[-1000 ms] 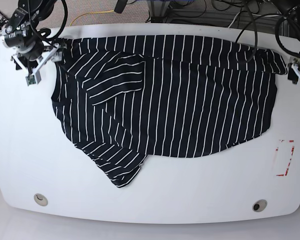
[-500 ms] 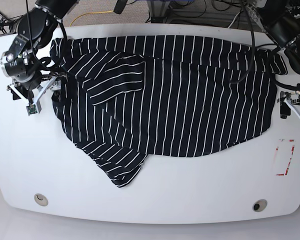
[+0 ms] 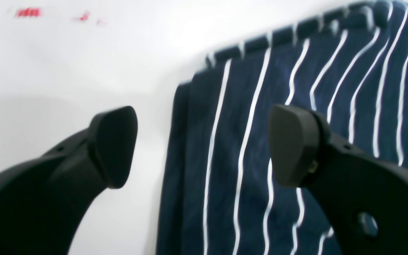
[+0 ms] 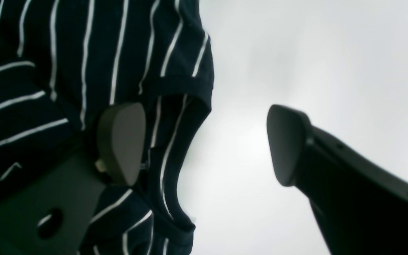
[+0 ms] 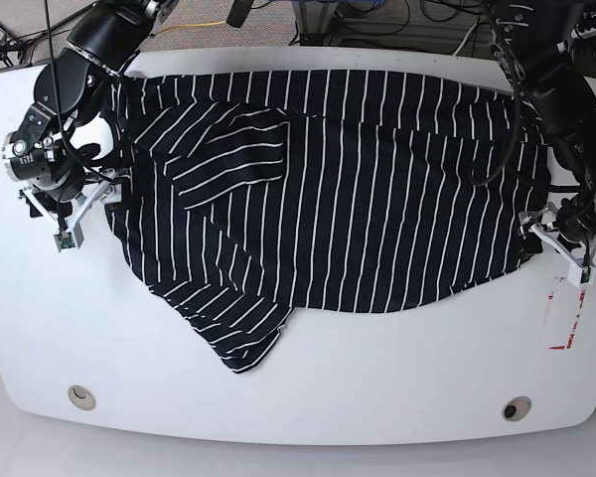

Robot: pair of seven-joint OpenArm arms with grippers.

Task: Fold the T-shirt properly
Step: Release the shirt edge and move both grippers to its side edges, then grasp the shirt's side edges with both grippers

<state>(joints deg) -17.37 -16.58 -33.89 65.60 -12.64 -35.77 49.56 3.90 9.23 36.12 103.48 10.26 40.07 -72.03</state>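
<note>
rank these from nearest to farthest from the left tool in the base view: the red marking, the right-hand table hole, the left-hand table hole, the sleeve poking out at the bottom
From the left tool, on the base view's right:
1. Red marking, just below it on the table.
2. Right-hand table hole, lower right near the front edge.
3. Sleeve of the T-shirt, bottom centre-left.
4. Left-hand table hole, far lower left.

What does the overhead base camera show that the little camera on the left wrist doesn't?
Only the base view shows the whole T-shirt spread on the white table, a sleeve folded over it, both arms, the right gripper at the opposite edge, and cables behind. Only the left wrist view shows the left gripper up close: jaws wide apart, one finger above bare table, the other above fabric, straddling the shirt's edge. Both show the striped shirt, the table and the red marks.
</note>
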